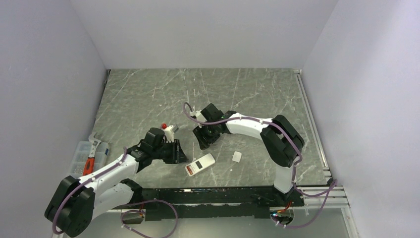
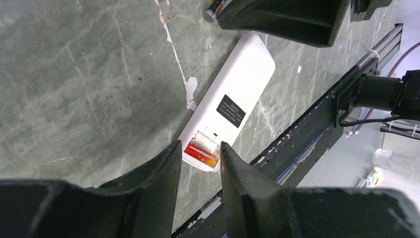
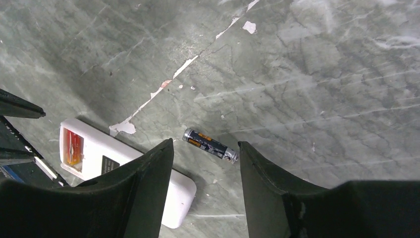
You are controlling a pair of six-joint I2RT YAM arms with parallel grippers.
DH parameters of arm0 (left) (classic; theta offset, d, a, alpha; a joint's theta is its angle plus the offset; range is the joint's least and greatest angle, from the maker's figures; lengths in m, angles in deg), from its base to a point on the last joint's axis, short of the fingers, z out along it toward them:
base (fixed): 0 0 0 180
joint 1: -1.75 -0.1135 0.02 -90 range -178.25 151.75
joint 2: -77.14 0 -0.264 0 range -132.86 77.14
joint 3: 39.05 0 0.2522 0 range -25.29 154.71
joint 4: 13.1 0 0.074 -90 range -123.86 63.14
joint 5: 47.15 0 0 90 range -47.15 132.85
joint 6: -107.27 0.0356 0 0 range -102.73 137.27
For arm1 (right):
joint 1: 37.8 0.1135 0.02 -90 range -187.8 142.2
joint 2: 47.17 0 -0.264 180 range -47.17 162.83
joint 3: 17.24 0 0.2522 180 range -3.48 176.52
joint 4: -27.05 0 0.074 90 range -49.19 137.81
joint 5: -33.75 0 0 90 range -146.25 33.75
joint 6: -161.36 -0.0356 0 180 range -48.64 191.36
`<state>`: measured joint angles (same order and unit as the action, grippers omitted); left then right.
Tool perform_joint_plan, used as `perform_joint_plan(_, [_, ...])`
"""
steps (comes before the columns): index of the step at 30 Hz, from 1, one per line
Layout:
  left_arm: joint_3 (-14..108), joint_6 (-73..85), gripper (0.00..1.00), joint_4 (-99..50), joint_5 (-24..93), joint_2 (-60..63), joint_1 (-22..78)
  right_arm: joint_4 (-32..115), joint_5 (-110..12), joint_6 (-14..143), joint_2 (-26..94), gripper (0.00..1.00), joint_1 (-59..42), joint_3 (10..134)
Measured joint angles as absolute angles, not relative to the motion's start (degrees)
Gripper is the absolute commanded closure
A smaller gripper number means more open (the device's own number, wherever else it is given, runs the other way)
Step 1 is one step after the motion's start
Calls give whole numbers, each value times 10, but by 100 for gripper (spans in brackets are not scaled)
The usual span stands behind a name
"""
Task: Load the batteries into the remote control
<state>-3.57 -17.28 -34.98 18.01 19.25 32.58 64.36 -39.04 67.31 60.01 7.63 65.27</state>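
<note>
At the far left edge of the grey marbled table (image 1: 148,94) sits a clear parts box (image 1: 81,159) with an orange-handled tool (image 1: 89,163) lying across it. The left gripper (image 2: 199,145) has its fingers spread, and the gap between them frames one end of the remote control (image 2: 237,79).

The remote lies flat near the table's front edge, white back up. Seen from above, its long axis runs diagonally. The opened battery bay (image 2: 200,151), red-orange inside, points near-left toward the arm bases, and the closed end points far-right. A dark label (image 2: 231,110) on the back carries white print too small to read.

By the remote's far end is the right gripper (image 3: 205,145), its fingers wide apart on either side of one dark battery (image 3: 210,145). The battery lies on its side on the table, close to the remote but not touching it, and its long axis runs nearly the same way. Its wrap bears an orange mark, but the lettering cannot be read.

Further right lies a small white square piece (image 1: 236,156), apart from the remote.
</note>
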Motion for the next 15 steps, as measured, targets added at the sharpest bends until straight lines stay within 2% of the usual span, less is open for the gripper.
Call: perform_joint_plan(15, [-42, -173, 61, -353, 175, 193, 326, 624, -372, 676, 586, 46, 67, 619])
